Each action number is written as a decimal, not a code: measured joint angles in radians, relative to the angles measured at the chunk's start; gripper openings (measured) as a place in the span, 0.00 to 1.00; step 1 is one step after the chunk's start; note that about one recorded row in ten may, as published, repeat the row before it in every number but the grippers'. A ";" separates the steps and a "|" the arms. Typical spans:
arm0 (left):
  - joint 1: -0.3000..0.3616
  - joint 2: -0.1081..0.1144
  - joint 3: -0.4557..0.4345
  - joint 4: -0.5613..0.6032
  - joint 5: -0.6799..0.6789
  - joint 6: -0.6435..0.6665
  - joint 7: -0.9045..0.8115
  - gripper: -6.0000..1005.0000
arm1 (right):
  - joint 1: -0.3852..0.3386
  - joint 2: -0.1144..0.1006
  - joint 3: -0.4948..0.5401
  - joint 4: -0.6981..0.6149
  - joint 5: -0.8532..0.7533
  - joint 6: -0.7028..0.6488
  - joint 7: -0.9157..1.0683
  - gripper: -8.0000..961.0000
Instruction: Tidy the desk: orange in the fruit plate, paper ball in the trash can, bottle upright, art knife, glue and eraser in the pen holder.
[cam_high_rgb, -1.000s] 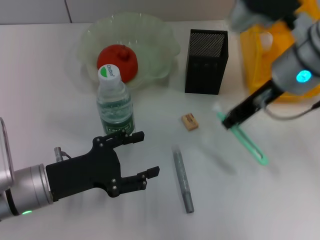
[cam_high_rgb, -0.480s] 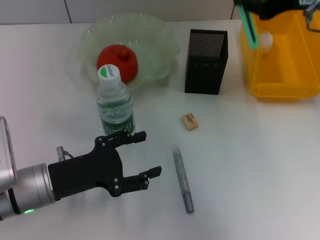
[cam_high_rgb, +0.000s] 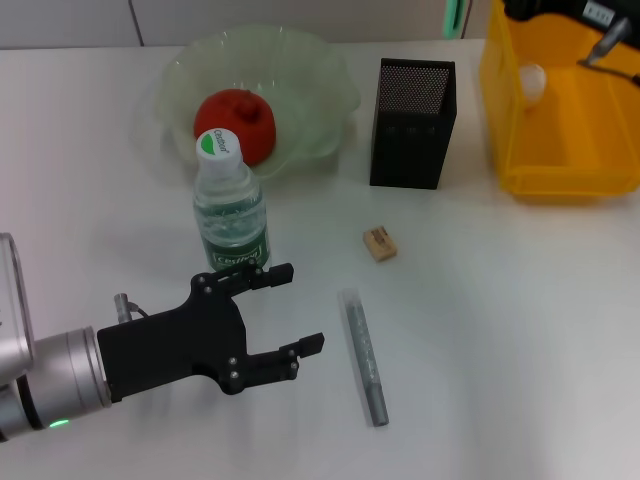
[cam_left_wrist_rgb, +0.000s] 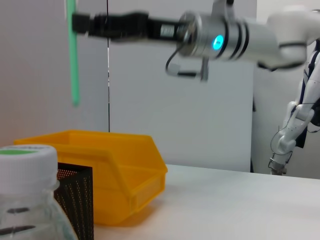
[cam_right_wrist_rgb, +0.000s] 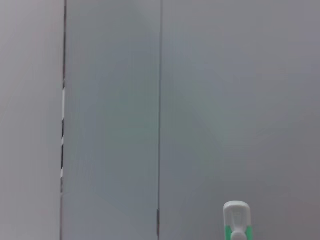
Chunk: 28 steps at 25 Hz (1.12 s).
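right gripper (cam_left_wrist_rgb: 82, 22) clamps green art knife (cam_left_wrist_rgb: 73, 55) by its top end, hanging vertical; looks light, stiff & slim; left gripper (cam_high_rgb: 285, 310) open, idle.

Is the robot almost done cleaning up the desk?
About halfway. Done: the orange sits in the fruit plate, the bottle stands upright, and the paper ball is in the yellow bin. In hand: the right end effector holds the green art knife high up. Left: the eraser and grey glue stick lie on the desk, outside the pen holder. The left end effector hovers open by the bottle.
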<state>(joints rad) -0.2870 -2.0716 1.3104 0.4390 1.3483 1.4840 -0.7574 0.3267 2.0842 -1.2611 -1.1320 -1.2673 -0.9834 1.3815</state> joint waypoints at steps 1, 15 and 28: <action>0.000 0.000 0.000 0.000 0.000 0.000 -0.001 0.80 | 0.017 0.000 0.000 0.066 0.053 -0.004 -0.059 0.30; -0.001 0.001 0.002 -0.008 0.000 0.001 -0.003 0.80 | 0.200 -0.003 0.056 0.528 0.157 -0.020 -0.302 0.34; -0.001 0.002 0.003 -0.010 0.000 0.001 -0.003 0.80 | 0.178 0.001 0.081 0.541 0.160 -0.060 -0.330 0.37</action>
<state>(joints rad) -0.2884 -2.0693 1.3131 0.4294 1.3483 1.4850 -0.7602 0.5051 2.0847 -1.1800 -0.5911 -1.1068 -1.0434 1.0516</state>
